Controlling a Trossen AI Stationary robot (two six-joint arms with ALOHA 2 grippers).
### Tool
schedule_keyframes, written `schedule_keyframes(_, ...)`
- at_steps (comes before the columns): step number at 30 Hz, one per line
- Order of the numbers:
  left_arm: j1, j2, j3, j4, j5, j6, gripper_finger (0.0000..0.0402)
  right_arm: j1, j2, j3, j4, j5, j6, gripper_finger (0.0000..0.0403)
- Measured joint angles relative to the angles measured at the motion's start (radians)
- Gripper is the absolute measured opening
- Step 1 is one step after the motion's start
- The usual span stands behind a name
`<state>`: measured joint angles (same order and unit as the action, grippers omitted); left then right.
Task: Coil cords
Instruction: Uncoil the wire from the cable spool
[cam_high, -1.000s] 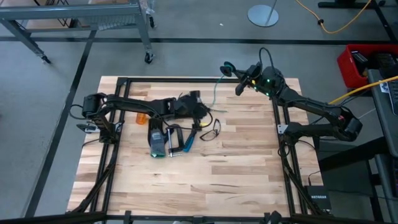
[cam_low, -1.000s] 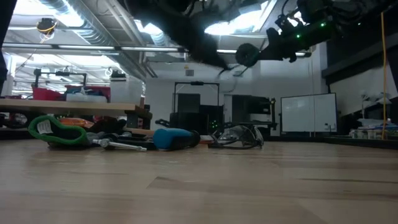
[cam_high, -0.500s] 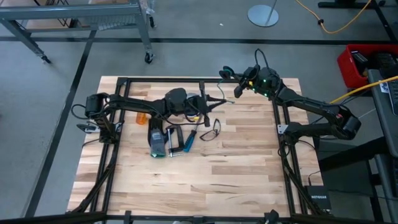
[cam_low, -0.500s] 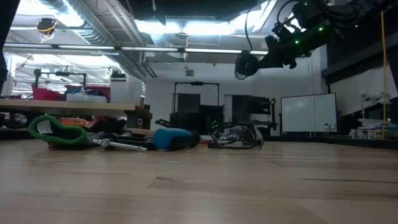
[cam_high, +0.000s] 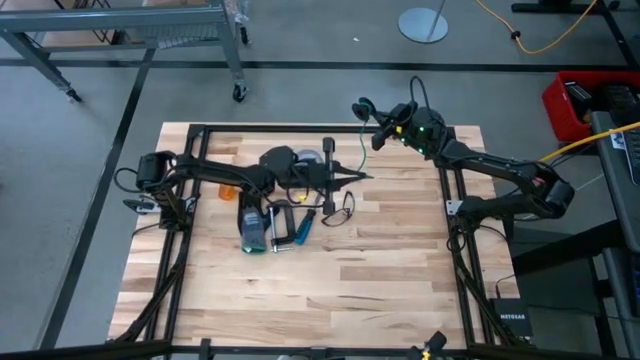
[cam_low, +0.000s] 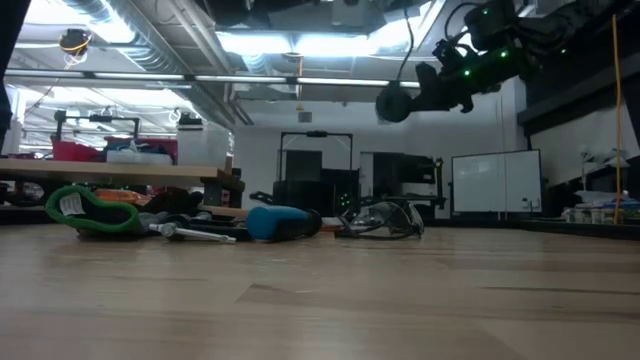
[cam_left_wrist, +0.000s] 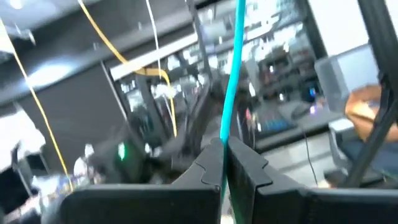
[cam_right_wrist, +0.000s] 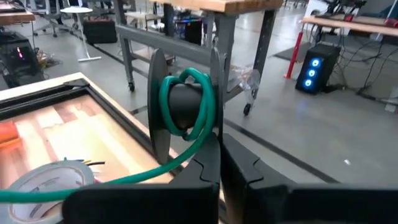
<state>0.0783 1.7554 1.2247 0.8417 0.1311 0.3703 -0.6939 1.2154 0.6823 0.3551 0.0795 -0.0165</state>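
With the left claw (cam_left_wrist: 222, 163) pinching the green cord (cam_left_wrist: 233, 74) and the right claw (cam_right_wrist: 219, 163) clamped on the spool (cam_right_wrist: 182, 106), feed the cord taut, laying turns side by side.

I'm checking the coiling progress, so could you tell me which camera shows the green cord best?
The right wrist view: the green cord loops round a black spool, held in the shut right gripper. The left wrist view shows one slightly curving strand pinched in the left gripper; the high view, a thin line; the low view, nothing clear.

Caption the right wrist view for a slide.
Right gripper shut on a spool wound with green cord.
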Motion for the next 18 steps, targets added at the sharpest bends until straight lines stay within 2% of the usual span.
schedule_keyframes(6,-0.009,0.0,0.0,0.125,0.0,0.048,0.0,0.0,0.031,0.0,-0.025,-0.036,0.019,0.0001)
schedule_keyframes(9,-0.007,-0.002,0.0,0.149,-0.048,0.115,0.0,0.0,0.031,0.0,-0.057,-0.06,0.02,0.0001)
schedule_keyframes(14,-0.006,-0.036,0.0,0.109,-0.283,0.327,0.0,0.0,0.03,0.0,-0.149,-0.082,0.02,0.0001)
schedule_keyframes(18,-0.009,-0.072,0.0,0.03,-0.586,0.535,0.0,-0.001,0.026,0.0,-0.204,-0.107,0.018,0.0001)
